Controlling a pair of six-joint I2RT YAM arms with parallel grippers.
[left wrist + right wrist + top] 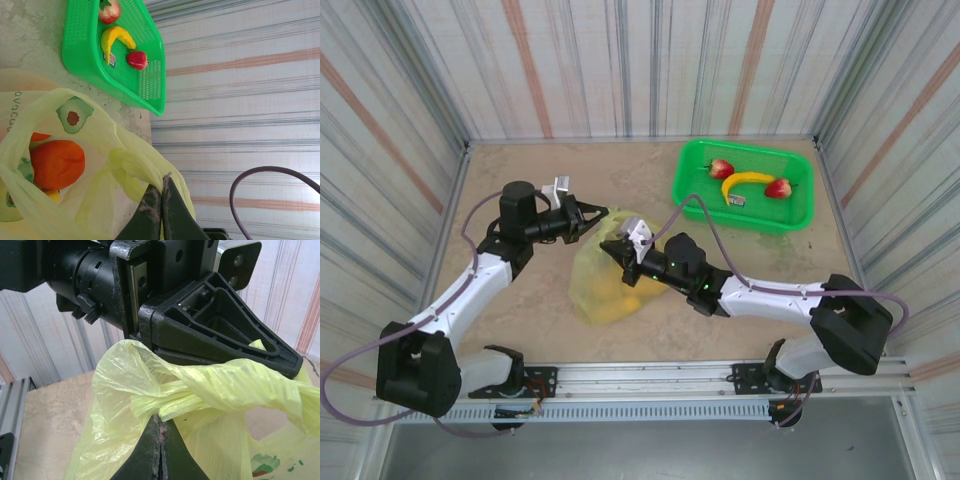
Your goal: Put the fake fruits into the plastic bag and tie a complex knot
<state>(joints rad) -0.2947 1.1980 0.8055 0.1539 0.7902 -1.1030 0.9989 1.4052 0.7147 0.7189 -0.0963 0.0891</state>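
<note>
Handles (225, 385) of the plastic bag (605, 285) are being pinched by both your hands in the middle of the table (520, 170). Your left hand (161, 181) is gripping one twisted handle, and your right hand (159, 421) is clamping shut on another bunched strand just beside it. An orange fruit (57, 164) is sitting inside the bag. A banana (745, 182) and two red fruits are lying in the green basket (692, 185), far right.
</note>
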